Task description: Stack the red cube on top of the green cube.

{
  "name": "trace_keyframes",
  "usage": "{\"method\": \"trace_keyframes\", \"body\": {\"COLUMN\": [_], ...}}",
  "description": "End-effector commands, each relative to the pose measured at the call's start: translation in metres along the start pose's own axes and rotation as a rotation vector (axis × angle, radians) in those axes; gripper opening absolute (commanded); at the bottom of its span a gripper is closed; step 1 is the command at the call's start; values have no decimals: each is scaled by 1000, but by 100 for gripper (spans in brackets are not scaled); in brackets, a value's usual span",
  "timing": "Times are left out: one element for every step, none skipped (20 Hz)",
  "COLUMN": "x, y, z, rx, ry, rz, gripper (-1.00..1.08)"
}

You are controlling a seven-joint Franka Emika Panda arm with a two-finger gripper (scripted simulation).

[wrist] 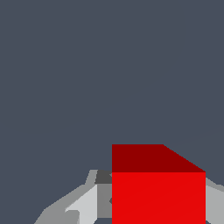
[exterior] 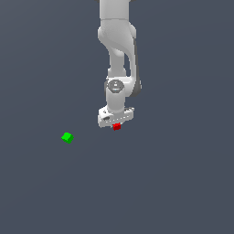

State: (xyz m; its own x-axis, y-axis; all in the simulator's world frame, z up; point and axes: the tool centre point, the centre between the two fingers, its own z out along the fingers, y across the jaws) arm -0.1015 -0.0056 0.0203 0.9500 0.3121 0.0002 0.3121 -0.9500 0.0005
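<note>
Wrist view shows us the red cube (wrist: 158, 183) very close to the camera, with pale finger parts (wrist: 83, 205) on both of its sides, so we judge that the gripper (wrist: 157, 205) is closed on the cube and holds it. In the exterior view the red cube (exterior: 117, 126) sits directly under the white gripper (exterior: 116, 122), at the low end of the arm (exterior: 118, 50) which comes down from 12 o'clock. We cannot tell from these pictures whether the cube is already lifted from the floor (exterior: 183, 183) or only touching it; we see no clear shadow.

From the red cube, the green cube (exterior: 67, 137) lies at about 8 o'clock in the exterior view, well apart, alone on the dark grey floor. It does not appear in the wrist view.

For this step, the carrying, we should first have enough height so that the red cube passes above the green one without pushing it. Then we bring the hand over the green cube, align the edges of both cubes, descend slowly, and open only when the red cube rests flat. Both cubes are tiny, so a small error in centring could make the red one slide off.
</note>
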Motion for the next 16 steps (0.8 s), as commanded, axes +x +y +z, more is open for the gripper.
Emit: {"method": "trace_keyframes", "body": {"x": [0,0,0,0,0,0,0,0,0,0,-1,-1,-1,-1,-1,-1], "y": [-1,0,0,0,0,0,0,0,0,0,0,0,0,-1,-1,-1], "z": [0,0,0,-1,-2,-4,-6,-9,-12,-16,-20,-25,-31,-36,-43,-50], "rx": [0,0,0,0,0,0,0,0,0,0,0,0,0,0,0,0], "ry": [0,0,0,0,0,0,0,0,0,0,0,0,0,0,0,0], "rz": [-2,0,0,0,0,0,0,0,0,0,0,0,0,-1,-1,-1], "gripper": [-100,-100,-100,-100,-100,-100,-100,-100,-100,-100,-100,-100,-100,-100,-100,-100]}}
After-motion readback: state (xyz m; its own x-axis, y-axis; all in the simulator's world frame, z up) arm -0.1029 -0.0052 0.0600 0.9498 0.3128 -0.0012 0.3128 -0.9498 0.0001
